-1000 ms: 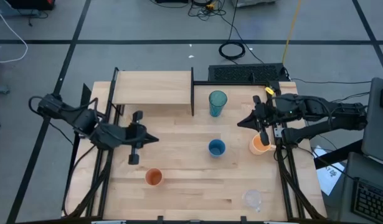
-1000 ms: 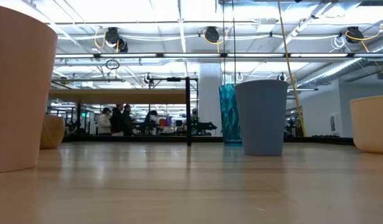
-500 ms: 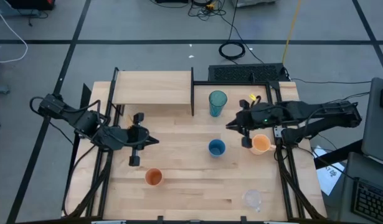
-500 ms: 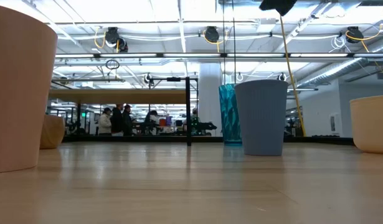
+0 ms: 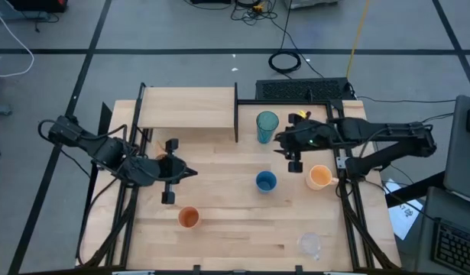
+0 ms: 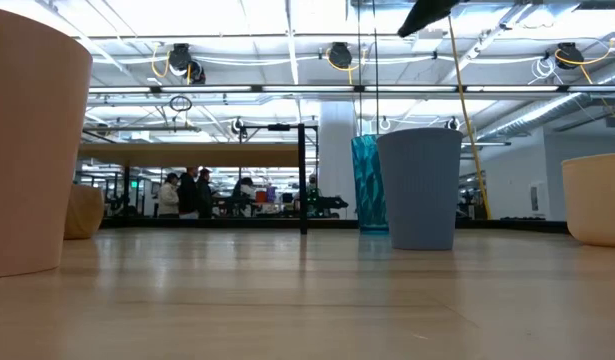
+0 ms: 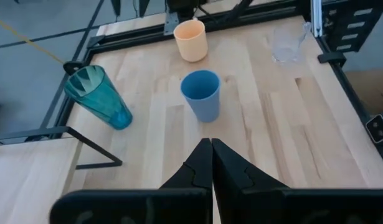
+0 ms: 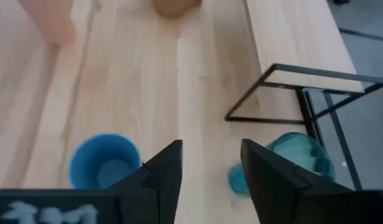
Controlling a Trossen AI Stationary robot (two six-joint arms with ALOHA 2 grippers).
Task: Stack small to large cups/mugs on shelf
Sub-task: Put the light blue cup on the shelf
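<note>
My table (image 5: 242,221) is pale, smooth wood; my shelf (image 5: 187,107) matches it, framed in thin black metal. The teal tumbler (image 5: 267,126) looks translucent, faceted plastic; the blue cup (image 6: 419,187) finely ribbed and matt.

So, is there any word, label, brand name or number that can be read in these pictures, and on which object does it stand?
No text reads clearly anywhere.
White marks on the right gripper body, at the edge of its wrist view: blurred and cut off, not readable.
Teal tumbler, blue cup, orange cup, peach mug: plain, no print visible.
Shelf: bare wood, no label.
Keyboard behind the table: key legends too small to read.
</note>
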